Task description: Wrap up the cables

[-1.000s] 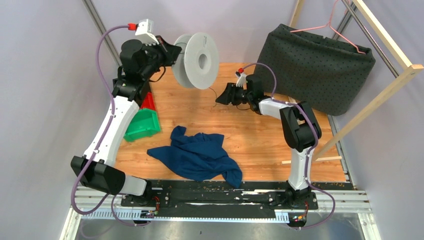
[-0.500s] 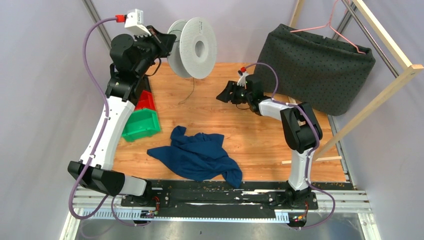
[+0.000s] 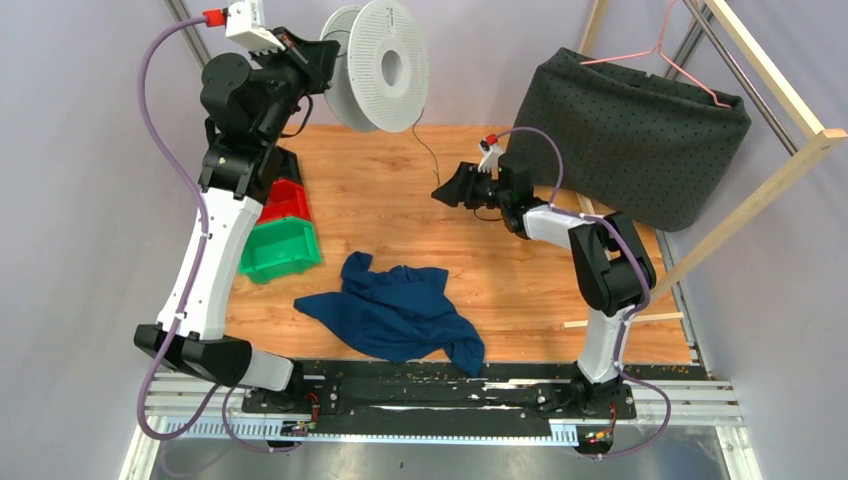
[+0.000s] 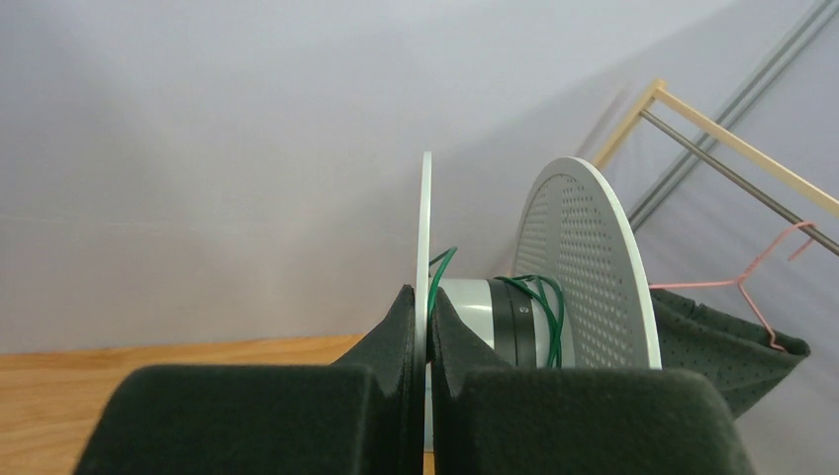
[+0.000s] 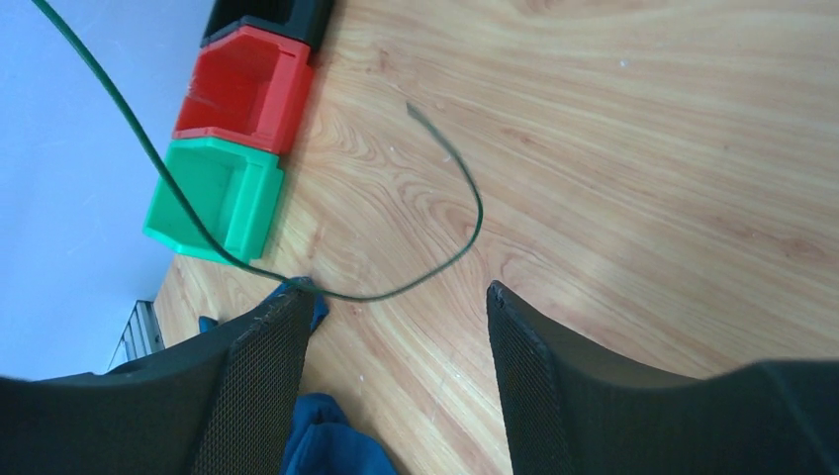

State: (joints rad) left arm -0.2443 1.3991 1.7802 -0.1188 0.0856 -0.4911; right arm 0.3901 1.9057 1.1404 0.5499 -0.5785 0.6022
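Pinching the near flange of the white perforated spool (image 3: 385, 65) between its two dark pads, the left gripper (image 3: 318, 64) is closed tight on that thin disc and holds the spool up in the air over the far left corner of the desk (image 3: 520, 290). The left wrist camera shows the flange edge-on, squeezed between the fingers (image 4: 396, 336), and a few loose turns of the thin green wire (image 4: 547, 297) around the grey hub.

From the spool the wire (image 3: 425, 150) hangs down toward the right gripper (image 3: 440, 192), which sits low over the middle of the far half of the desk with its fingers spread apart and nothing between them. In the right wrist view the wire (image 5: 148, 158) slants down past the tip of the finger on the left, then curls into a loop ahead of the gap; whether it touches that finger cannot be told.

A red bin (image 3: 285, 200) and a green bin (image 3: 285, 248) stand touching at the left edge. A crumpled blue cloth (image 3: 395, 305) lies near the front edge.
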